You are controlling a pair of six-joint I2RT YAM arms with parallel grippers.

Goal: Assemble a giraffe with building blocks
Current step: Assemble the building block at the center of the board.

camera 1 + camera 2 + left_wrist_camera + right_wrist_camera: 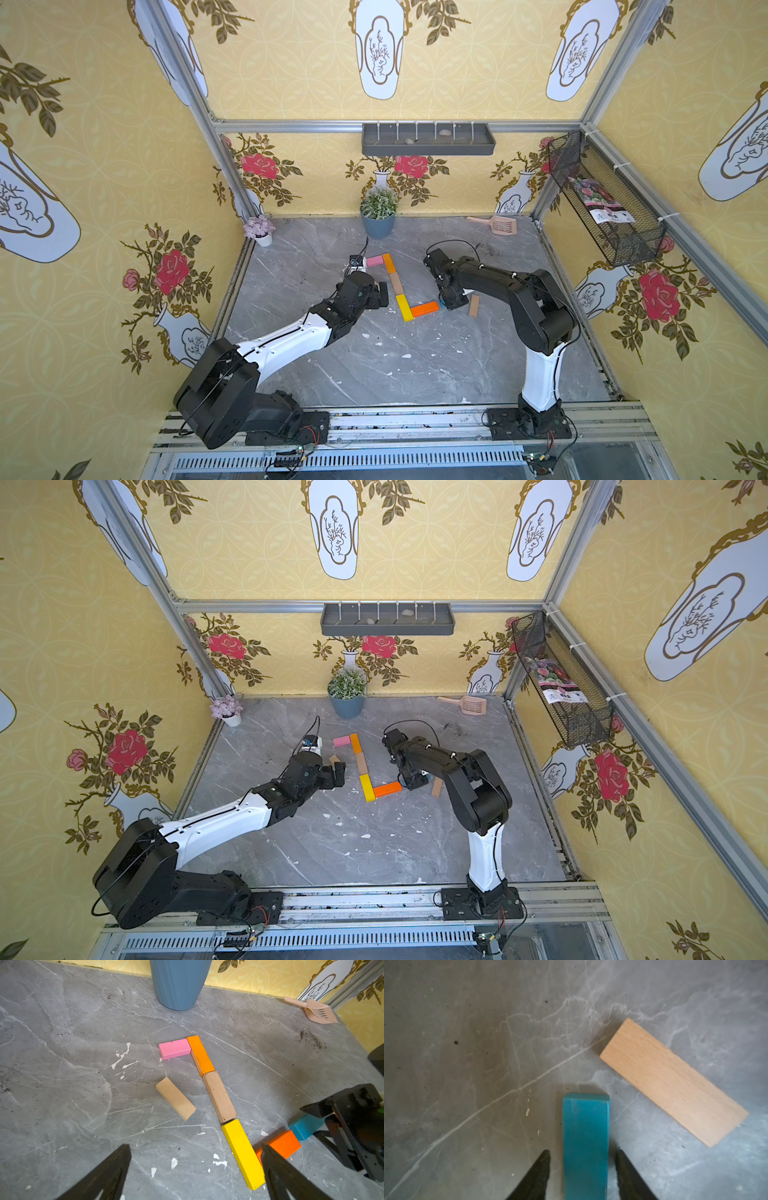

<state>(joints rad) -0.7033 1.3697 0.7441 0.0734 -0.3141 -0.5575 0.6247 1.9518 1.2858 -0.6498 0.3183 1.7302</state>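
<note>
Across both top views, the giraffe [396,283] lies flat in the middle of the table [374,365]. The pink block [375,261] is the head, followed by the orange neck block [389,263], tan neck block [360,763] and yellow block [404,307] end to end. The orange body block [424,309] turns off at the yellow block's near end. The right gripper [451,301] is down at that block's free end and hides most of the blue block, and its jaws cannot be read from there. 2 tan blocks lie apart from the figure. The left spare tan block [334,759] is beside the left gripper [338,775], and the right spare tan block [474,305] is just beyond the right gripper.

From the left wrist, the left gripper's fingers [104,1174] are spread wide with nothing between them, above the table near the yellow block. The blue block [305,1127] meets the end of the orange body block. It looks slightly offset, though the angle makes that hard to judge.

From the right wrist, the blue block lies flat between the right gripper's jaws with bare table showing on both sides. It is released, not pinched.

The step in hand looks like laying the 2nd body piece, which puts 6 of 8 blocks down. The next move calls for a straight lift so the fingers do not drag the blue block. After that, the 2 spare tan blocks need fetching as legs.
</note>
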